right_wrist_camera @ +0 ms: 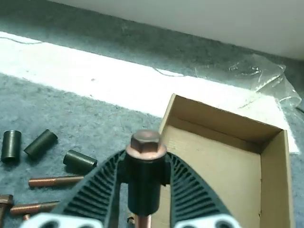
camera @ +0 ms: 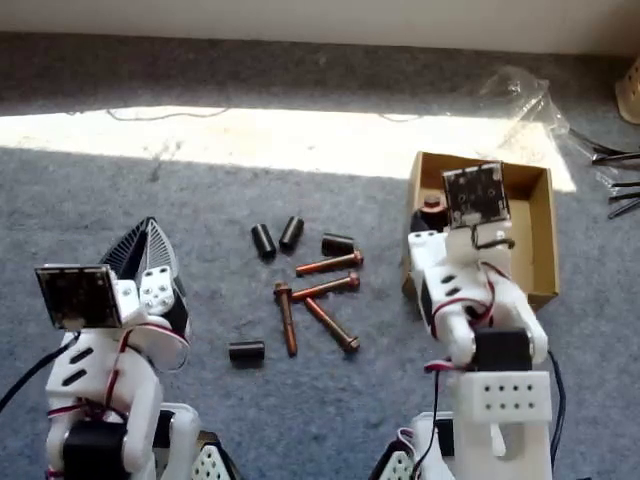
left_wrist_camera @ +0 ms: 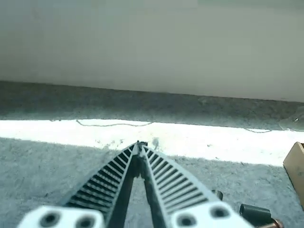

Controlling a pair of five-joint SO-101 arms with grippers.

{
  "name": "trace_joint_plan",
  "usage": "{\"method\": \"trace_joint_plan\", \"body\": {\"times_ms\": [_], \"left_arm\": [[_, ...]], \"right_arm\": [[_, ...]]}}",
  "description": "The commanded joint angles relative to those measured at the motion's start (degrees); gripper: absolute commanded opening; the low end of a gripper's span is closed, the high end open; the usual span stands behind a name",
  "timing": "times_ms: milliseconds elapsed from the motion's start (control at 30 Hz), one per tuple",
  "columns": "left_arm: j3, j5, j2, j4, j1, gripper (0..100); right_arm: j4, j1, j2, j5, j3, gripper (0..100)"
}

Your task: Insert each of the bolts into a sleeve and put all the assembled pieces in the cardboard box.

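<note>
My right gripper [right_wrist_camera: 145,161] is shut on a black sleeve [right_wrist_camera: 144,190] with a copper bolt [right_wrist_camera: 145,144] through it, held upright. In the high view that gripper [camera: 432,215] hangs at the left wall of the cardboard box [camera: 535,235], whose floor [right_wrist_camera: 223,156] is bare. Several loose copper bolts [camera: 325,287] lie on the carpet in the middle. Three black sleeves [camera: 291,233] lie just beyond them and one more sleeve [camera: 247,351] lies nearer the arms. My left gripper [camera: 150,225] is shut and holds nothing, raised left of the parts; its tips [left_wrist_camera: 138,147] meet.
Grey carpet covers the table, with a bright sunlit strip [camera: 250,135] across the back. A crumpled clear plastic bag [camera: 520,95] lies behind the box. Dark cables [camera: 615,185] sit at the right edge.
</note>
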Motion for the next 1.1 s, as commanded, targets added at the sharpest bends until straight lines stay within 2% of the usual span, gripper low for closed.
{"method": "trace_joint_plan", "body": {"times_ms": [0, 633, 1000, 1067], "left_arm": [[1.5, -3.1, -4.9, -0.1, -0.2, 1], [7.0, -3.0, -3.5, -0.1, -0.1, 1], [8.5, -3.0, -3.5, -0.2, 0.0, 1], [8.5, -3.0, -3.5, -0.2, 0.0, 1]], "right_arm": [[-0.1, 2.7, 10.3, 0.9, -8.7, 0.4], [-0.1, 6.2, 56.0, 0.6, -30.5, 0.4], [-0.1, 6.2, 67.3, 0.5, -37.3, 0.7], [-0.1, 6.3, 67.6, 0.5, -37.3, 4.5]]}}
